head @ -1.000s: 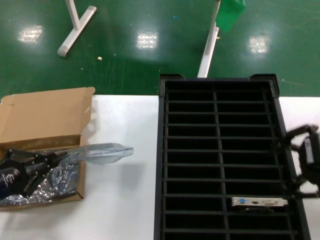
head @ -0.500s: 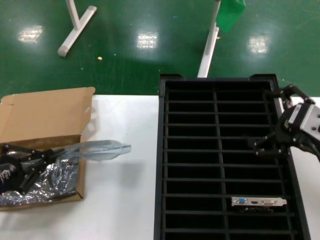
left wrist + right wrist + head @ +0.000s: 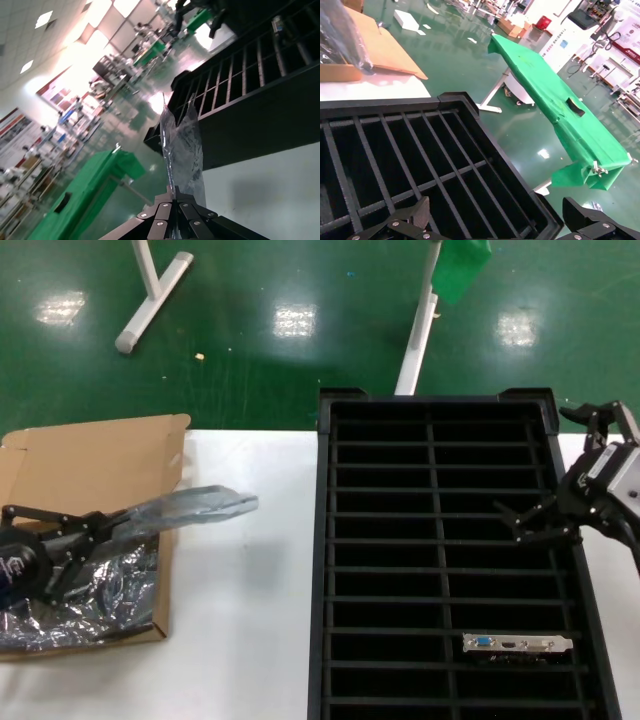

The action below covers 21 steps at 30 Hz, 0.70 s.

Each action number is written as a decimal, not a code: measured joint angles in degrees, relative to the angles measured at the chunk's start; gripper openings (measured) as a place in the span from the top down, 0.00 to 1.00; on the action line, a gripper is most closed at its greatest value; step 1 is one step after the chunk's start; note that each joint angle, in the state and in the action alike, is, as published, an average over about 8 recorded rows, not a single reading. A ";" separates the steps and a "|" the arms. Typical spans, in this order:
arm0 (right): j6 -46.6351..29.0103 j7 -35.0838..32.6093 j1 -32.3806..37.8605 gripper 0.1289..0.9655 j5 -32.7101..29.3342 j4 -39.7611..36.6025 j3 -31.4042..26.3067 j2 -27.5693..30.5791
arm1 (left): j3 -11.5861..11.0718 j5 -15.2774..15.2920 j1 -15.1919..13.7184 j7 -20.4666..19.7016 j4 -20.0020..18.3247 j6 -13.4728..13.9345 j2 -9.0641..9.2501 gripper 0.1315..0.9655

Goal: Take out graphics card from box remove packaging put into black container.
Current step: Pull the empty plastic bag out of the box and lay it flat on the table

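Note:
The graphics card [image 3: 518,644] lies in a near right slot of the black container [image 3: 322,540], silver bracket up. My left gripper [image 3: 118,527] is over the open brown box [image 3: 90,465] and is shut on the silvery packaging bag [image 3: 195,507], which sticks out over the table. In the left wrist view the jaws [image 3: 175,192] pinch the bag [image 3: 182,145]. My right gripper [image 3: 532,462] is open and empty above the container's far right part. Its fingers [image 3: 420,212] stand wide apart, one over the slots [image 3: 395,150], the other outside the rim.
More crinkly silvery plastic [image 3: 85,600] lies inside the box. The white table [image 3: 245,620] runs between box and container. White stand legs [image 3: 415,340] and green floor lie beyond the table's far edge. The box flap [image 3: 380,47] shows in the right wrist view.
My left gripper has raised the bag a little over the box. My right gripper has moved from beside the card toward the container's far right part, opening wider.

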 joint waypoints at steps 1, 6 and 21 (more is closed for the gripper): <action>-0.17 -0.10 0.02 0.06 0.04 0.05 0.06 -0.03 | -0.38 -0.27 0.85 -0.76 -1.11 -0.90 0.26 0.99; -0.63 -0.42 0.04 0.04 0.09 0.15 0.31 -0.22 | -1.85 -1.30 4.41 -3.98 -5.59 -4.73 1.62 0.99; -0.73 -0.51 0.03 0.00 0.09 0.16 0.38 -0.29 | -2.33 -1.64 5.56 -5.08 -7.09 -6.02 2.16 0.92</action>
